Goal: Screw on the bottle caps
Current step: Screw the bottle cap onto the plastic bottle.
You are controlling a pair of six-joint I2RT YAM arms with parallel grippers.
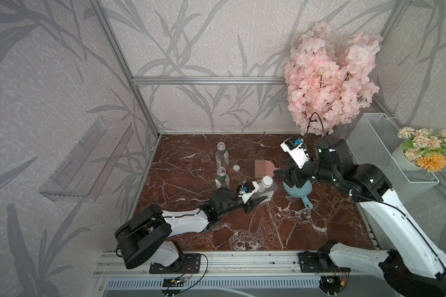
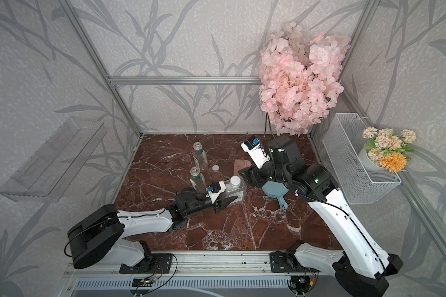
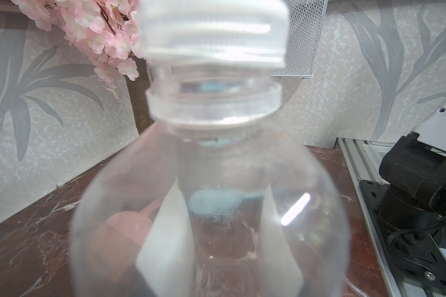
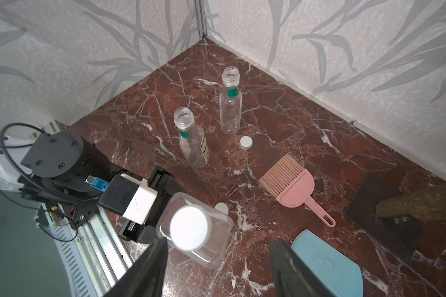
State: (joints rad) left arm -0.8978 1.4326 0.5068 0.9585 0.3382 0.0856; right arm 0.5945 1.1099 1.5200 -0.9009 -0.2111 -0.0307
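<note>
Squarer bottle (image 3: 216, 205) stands upright in left jaws, cap (image 3: 211, 30) on top.

The front of the counter (image 1: 255, 231) lies bare; either arm can pass there. Mid-counter, my left gripper (image 1: 256, 201) and the square bottle (image 1: 267, 189) block the way. The far bottle (image 1: 222, 154) and near bottle (image 1: 222, 177) stand on the left, a cap (image 1: 236, 168) in the lane between them and the brush (image 1: 264, 167). The dustpan (image 1: 301, 191) lies under my right gripper (image 4: 218, 243)
</note>
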